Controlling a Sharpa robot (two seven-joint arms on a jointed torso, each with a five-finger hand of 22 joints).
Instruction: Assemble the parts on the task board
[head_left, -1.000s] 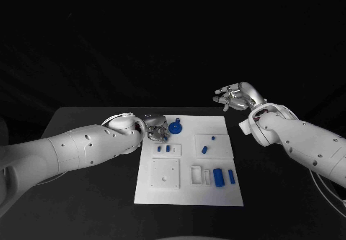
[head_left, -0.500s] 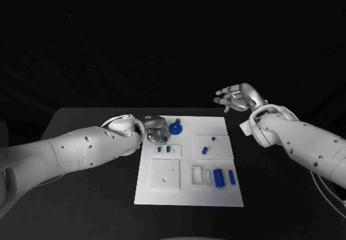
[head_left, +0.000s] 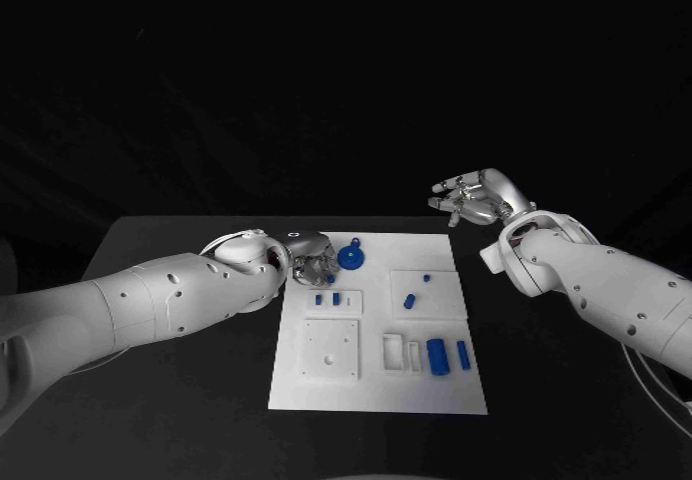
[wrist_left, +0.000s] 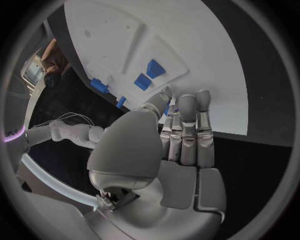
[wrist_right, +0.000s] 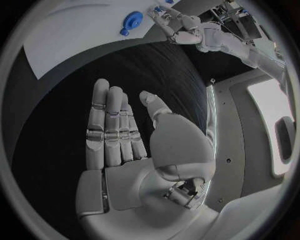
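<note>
Meanwhile, almost nothing has moved over the last second: the left hand has only settled slightly at the upper left of the task board, beside the round blue part, so assembly looks barely begun. Whether its fingers, curled and close together, touch anything is hidden. The right hand hovers open and empty, right of centre, off the board.
</note>
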